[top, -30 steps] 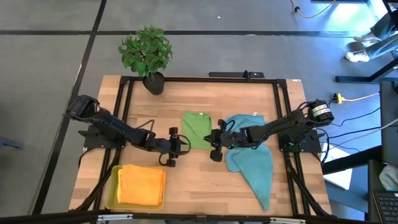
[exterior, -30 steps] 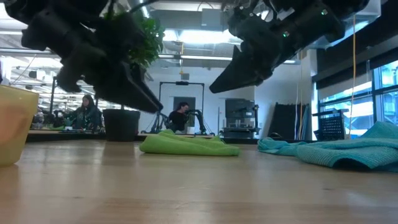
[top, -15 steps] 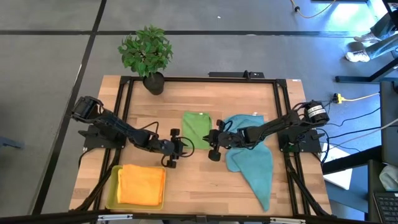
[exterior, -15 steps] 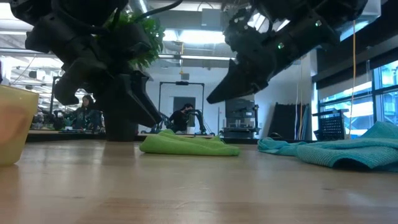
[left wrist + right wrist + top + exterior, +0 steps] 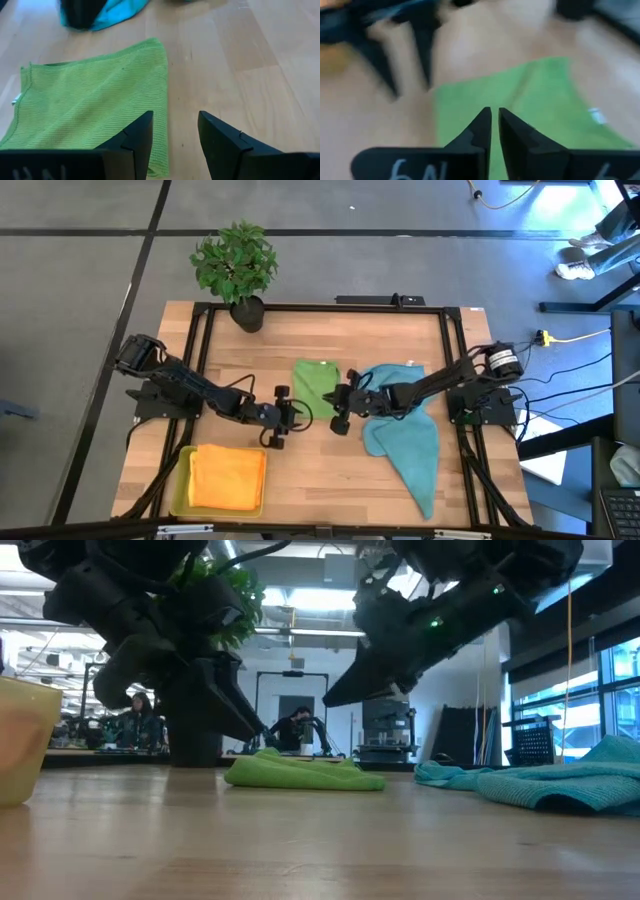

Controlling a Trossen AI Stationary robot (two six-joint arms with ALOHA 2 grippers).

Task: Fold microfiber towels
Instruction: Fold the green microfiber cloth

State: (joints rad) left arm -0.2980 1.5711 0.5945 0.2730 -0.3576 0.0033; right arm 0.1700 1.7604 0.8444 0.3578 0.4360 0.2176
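A: What do we have on the table [image 5: 320, 470] right now?

B: We see a green towel [image 5: 317, 388] lying folded and flat near the middle, a little toward the far side. Just to its right lies a teal towel [image 5: 404, 442], rumpled and spread out toward the near right corner. At the near left corner an orange towel [image 5: 227, 477] sits folded in a yellow tray [image 5: 179, 483]. A potted plant [image 5: 236, 268] stands at the far left corner.

A: Where is the left end effector [image 5: 296, 414]?

B: We find it just off the near left corner of the green towel, raised above the wood in the low view. In its wrist view the two fingers [image 5: 134, 140] stand spread apart with bare table between them, the green towel's edge beside the one finger. It pinches nothing.

A: And the right end effector [image 5: 338, 423]?

B: It hangs at the near right edge of the green towel, between that towel and the teal one, also clear of the table in the low view. Its fingers [image 5: 481, 131] are nearly pressed together, only a thin slit between them, with nothing pinched. The green towel lies beneath it in its wrist view.

A: Do the two end effectors touch?

B: No, we see them near each other but apart, facing across the green towel's near edge.
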